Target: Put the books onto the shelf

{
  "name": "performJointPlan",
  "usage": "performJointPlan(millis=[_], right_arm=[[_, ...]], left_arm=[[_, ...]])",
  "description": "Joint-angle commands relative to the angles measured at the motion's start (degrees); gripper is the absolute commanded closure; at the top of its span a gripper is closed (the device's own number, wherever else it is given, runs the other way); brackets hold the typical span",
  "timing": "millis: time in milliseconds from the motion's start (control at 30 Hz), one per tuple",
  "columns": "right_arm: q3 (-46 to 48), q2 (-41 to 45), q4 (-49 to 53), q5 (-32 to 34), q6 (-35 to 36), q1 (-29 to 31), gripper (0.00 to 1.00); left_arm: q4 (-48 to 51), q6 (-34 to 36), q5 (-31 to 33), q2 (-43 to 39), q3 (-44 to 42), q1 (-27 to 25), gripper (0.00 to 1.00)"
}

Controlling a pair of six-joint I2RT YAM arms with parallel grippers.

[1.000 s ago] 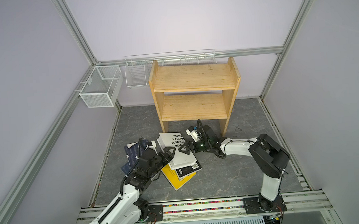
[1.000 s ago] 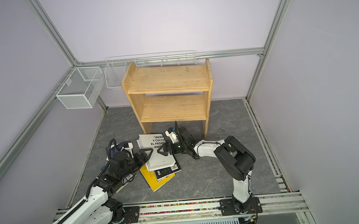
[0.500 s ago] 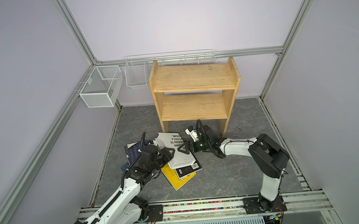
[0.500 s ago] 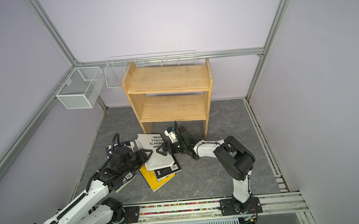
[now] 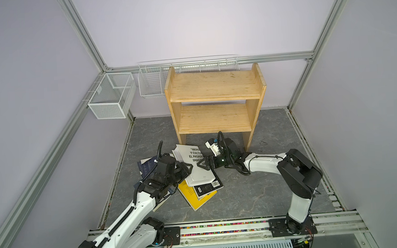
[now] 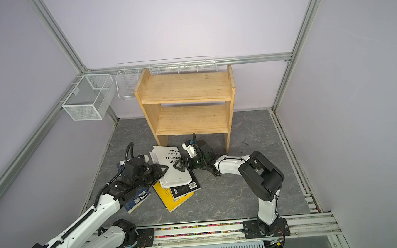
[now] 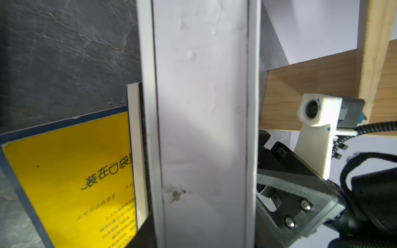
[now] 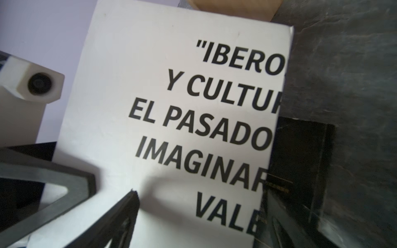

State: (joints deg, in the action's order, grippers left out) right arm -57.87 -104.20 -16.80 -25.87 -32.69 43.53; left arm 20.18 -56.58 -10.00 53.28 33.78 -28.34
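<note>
White book [image 5: 199, 176] lies lengthwise near-to-far between both arms; right gripper [image 5: 201, 166] gapes wide; left gripper [image 5: 189, 168], hold unclear.

A stack of books [image 5: 199, 176] lies on the floor [image 5: 244, 192] between the left pincer [image 5: 188, 169] and the right pincer [image 5: 202, 166]. The shelf [image 5: 214, 88] stands just behind the right pincer; more books [image 5: 147, 166] lie beneath the left one.

The left arm [image 5: 136, 208] and right arm [image 5: 263, 164] have white shells between chunky black joints, on black base plates [image 5: 276, 227] at the lower frame edge. Ribbed black cables [image 5: 159, 150] leave the wrists. The left tool [image 5: 191, 170] and right tool [image 5: 201, 165] are black with hollow triangular fingers [image 8: 77, 180], silver screws [image 7: 305, 205] and white camera mounts [image 7: 315, 120].
</note>
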Motion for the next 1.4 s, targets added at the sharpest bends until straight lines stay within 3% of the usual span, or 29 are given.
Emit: performJointPlan(millis=[0, 167, 333, 533, 733, 967, 1367], right_arm=[[-1.91, 6.25, 4.86, 6.09, 6.03, 0.66, 0.12], [-2.78, 15.01, 11.32, 13.98, 13.79, 1.12, 0.12], [-2.61, 23.73, 18.27, 23.39, 23.16, 4.33, 0.12], [-2.33, 29.56, 25.9, 33.24, 35.14, 14.5, 0.12], [-0.29, 31.87, 28.79, 44.73, 42.56, 25.49, 0.12], [3.6, 35.26, 26.55, 47.33, 44.54, 29.28, 0.12], [0.96, 28.78, 21.46, 49.6, 51.44, 30.41, 0.12]], left_arm=[[3.45, 1.38, -0.82, 0.12, 4.2, 0.29, 0.63], [11.64, 0.99, -6.97, 1.16, 11.51, 2.75, 0.66], [23.07, -0.65, -14.7, 2.49, 18.63, 8.7, 0.65], [30.5, -2.41, -23.57, 7.0, 26.1, 11.14, 0.67], [33.34, -6.85, -26.83, 8.46, 28.61, 11.53, 0.66], [39.03, -7.64, -28.29, 10.6, 31.66, 11.95, 0.66], [43.54, -6.78, -28.89, 12.42, 34.51, 11.9, 0.66]])
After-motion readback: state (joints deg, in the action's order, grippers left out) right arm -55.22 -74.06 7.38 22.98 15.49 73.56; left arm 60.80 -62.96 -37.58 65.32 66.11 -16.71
